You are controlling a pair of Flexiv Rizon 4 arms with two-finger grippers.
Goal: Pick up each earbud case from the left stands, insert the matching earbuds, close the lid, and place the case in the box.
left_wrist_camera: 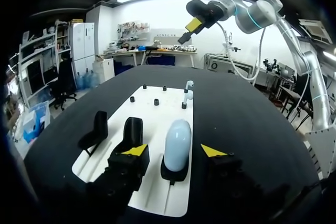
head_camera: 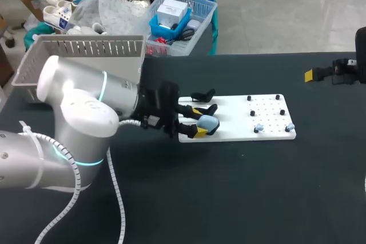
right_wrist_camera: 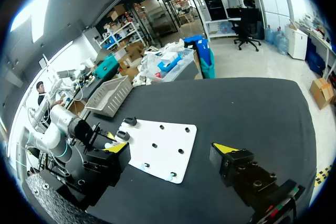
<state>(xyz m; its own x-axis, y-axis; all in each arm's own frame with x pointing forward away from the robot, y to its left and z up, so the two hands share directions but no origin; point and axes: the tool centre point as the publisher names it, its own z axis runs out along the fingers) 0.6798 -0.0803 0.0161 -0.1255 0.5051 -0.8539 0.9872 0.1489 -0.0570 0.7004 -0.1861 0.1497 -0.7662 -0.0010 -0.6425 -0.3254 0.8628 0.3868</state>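
Case [left_wrist_camera: 177,139], pale blue earbud type, stands upright on its black stand [left_wrist_camera: 173,174] at the left end of the white board [head_camera: 240,107]. L end effector [left_wrist_camera: 173,151] straddles it: one yellow tip on each side, jaws fairly wide, a gap showing btwn each tip and the case shell, so nothing is gripped as far as I can see. L arm [head_camera: 86,112] comes in from the left over the black worktop [head_camera: 229,198], wrist roughly level with the board.

Beside the occupied stand, on the side away from me, two more black stands [left_wrist_camera: 131,129], both empty.

At the board's other end, among short black pegs [head_camera: 252,112], sit two small pale blue earbuds [head_camera: 259,127], near the front edge and a little apart from each other. Can't tell from any view how they are seated.

R end effector [right_wrist_camera: 172,148] hangs over the worktop's right side, well apart from the board, jaws wide, holding nothing. Its wrist cam looks back across the board toward the L arm.

Grey slatted box [head_camera: 86,55] stands at the worktop's back left, behind the L arm. Can't see its inside.
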